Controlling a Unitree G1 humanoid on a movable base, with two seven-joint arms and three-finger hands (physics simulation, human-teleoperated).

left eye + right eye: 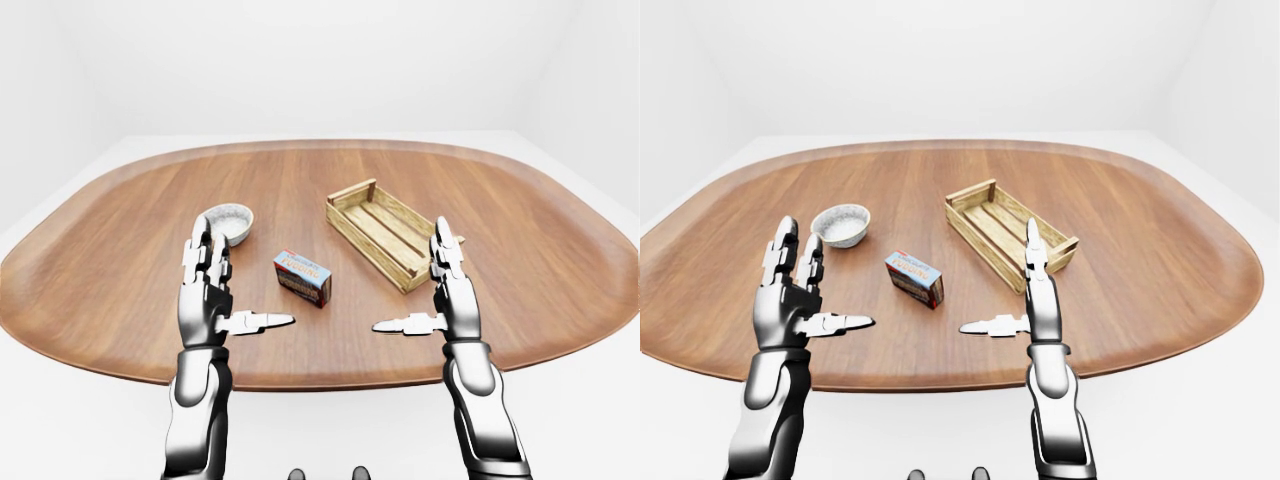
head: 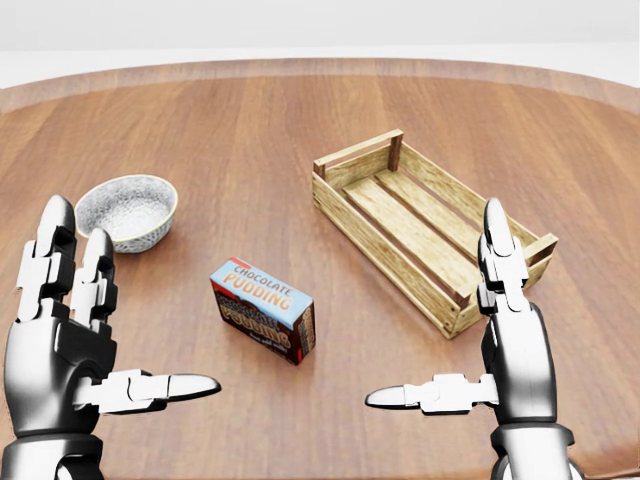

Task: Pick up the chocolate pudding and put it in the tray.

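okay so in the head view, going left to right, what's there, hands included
left hand → bowl → chocolate pudding box → wooden tray → right hand, all over the wooden table. The left hand and bowl overlap slightly in span, as do the tray and right hand.

Your table (image 2: 250,120): reddish-brown wood, smooth, satin sheen, long straight grain. Your tray (image 2: 425,225): pale raw-looking wooden slats, rough and matt, darker corner posts. The chocolate pudding (image 2: 262,309) reads as a printed cardboard box, slightly glossy. The bowl (image 2: 126,211) looks like glazed ceramic, speckled grey-white. Your left hand (image 2: 65,345) and right hand (image 2: 500,345): polished silvery metal with dark joints.
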